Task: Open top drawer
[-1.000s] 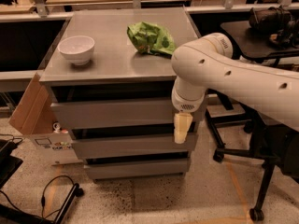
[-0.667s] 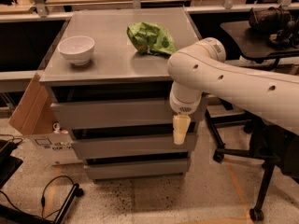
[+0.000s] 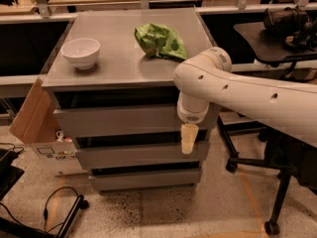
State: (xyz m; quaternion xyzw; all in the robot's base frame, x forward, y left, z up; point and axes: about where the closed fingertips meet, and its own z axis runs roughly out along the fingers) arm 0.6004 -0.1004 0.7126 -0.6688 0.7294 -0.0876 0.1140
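The top drawer (image 3: 119, 120) is the uppermost of three grey handleless drawers under the steel cabinet top (image 3: 124, 68). Its flat front stands in line with the cabinet, with a dark gap above it. My gripper (image 3: 188, 139) hangs pointing down from the white arm (image 3: 233, 90), in front of the right end of the top drawer's front, its tip reaching past the gap above the middle drawer (image 3: 138, 155). The bottom drawer (image 3: 143, 178) sits below.
A white bowl (image 3: 80, 52) and a crumpled green bag (image 3: 161, 41) lie on the cabinet top. A cardboard box (image 3: 30, 115) leans at the left. A black office chair base (image 3: 275, 182) stands at the right. Cables (image 3: 54, 207) lie on the floor at the front left.
The arm and gripper have shifted slightly to the left along the drawer fronts. The drawers have not moved.
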